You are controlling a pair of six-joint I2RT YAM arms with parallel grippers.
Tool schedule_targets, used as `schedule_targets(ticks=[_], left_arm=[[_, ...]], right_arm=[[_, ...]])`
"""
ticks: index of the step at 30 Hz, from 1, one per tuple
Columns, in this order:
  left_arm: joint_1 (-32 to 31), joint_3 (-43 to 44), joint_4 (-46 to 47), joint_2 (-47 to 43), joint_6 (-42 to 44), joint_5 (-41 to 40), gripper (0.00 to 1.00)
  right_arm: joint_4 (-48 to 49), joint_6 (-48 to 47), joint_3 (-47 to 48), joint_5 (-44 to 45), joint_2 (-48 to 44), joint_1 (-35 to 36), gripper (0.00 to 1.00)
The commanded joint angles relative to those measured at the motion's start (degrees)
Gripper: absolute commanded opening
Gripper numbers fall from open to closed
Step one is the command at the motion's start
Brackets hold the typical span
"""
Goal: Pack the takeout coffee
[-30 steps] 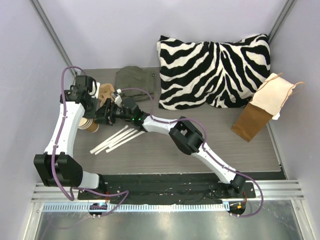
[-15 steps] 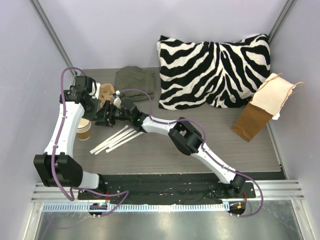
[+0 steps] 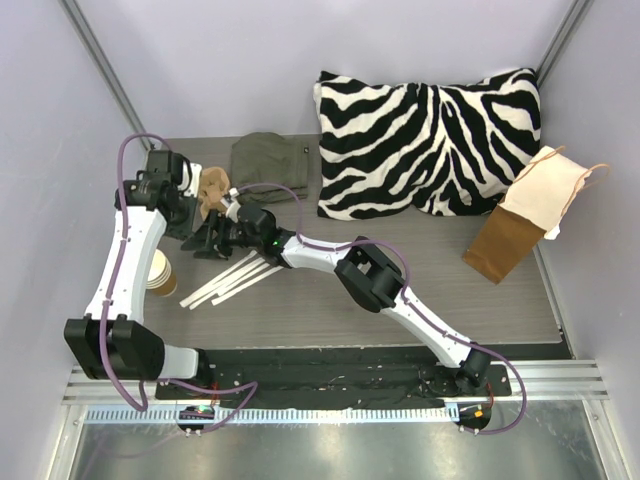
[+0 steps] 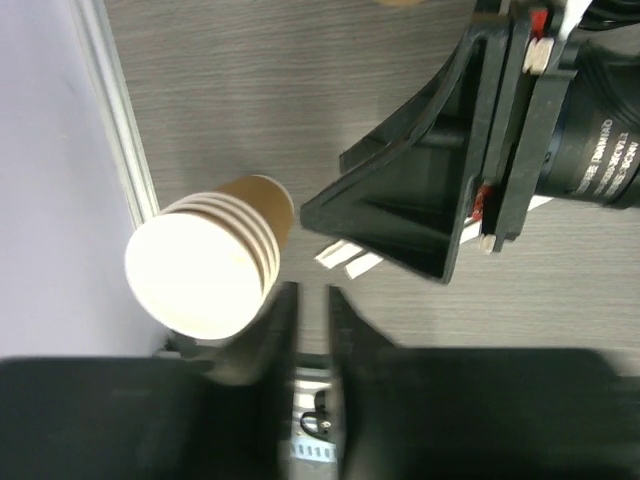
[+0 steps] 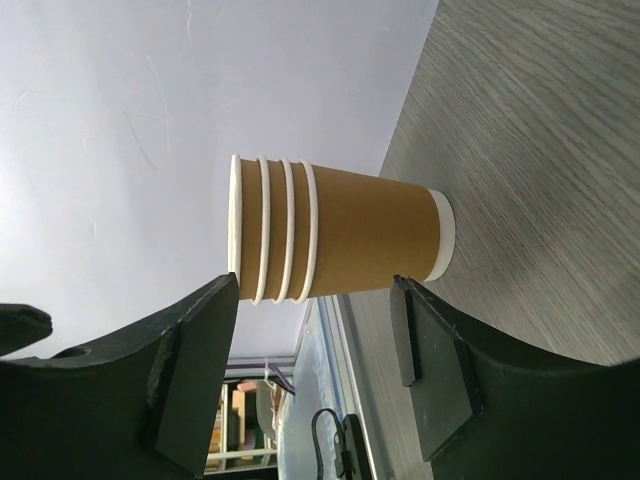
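Note:
The takeout coffee cup (image 3: 160,275) is the tan outer cup of a nested stack with several pale rims. It stands upright near the table's left edge (image 5: 335,245). In the left wrist view the stack (image 4: 205,265) sits just beyond and left of my left gripper (image 4: 308,300). That gripper's jaws stand a narrow gap apart with only table between them. My right gripper (image 3: 210,240) is wide open and faces the stack from the right. Its fingers (image 5: 190,350) stop short of the cup. The tan pulp carrier (image 3: 210,185) lies behind both grippers.
White paper strips (image 3: 225,280) lie right of the cup. An olive cloth (image 3: 268,158) and a zebra pillow (image 3: 430,140) sit at the back. A brown paper bag (image 3: 505,245) with a cream cloth (image 3: 550,195) stands at the right. A wall borders the left edge.
The cup stack has moved a little nearer the left edge, upright. My left gripper's jaws have parted slightly. The right gripper moved down a little.

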Motion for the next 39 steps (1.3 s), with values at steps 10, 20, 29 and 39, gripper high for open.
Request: schedule_targets(ticks=[10, 20, 29, 39], left_arm=[[6.62, -4.93, -5.74, -4.01, 7.02, -0.66, 0.31], [7.85, -9.77, -0.03, -2.08, 8.78, -2.33, 0.3], [10.65, -11.88, 2.87, -0.06, 10.54, -1.98, 0.3], [12.77, -11.97, 3.93, 1.88, 11.33, -0.66, 0.21]], right_arm=[[1.24, -2.4, 4.5, -0.79, -1.14, 0.68, 0.7], [2.2, -1.53, 3.89, -1.4, -1.05, 0.68, 0.7], [3.88, -0.47, 2.74, -1.76, -0.87, 0.6, 0.7], [4.58, 0.06, 2.3, -1.76, -0.61, 0.68, 0.71]])
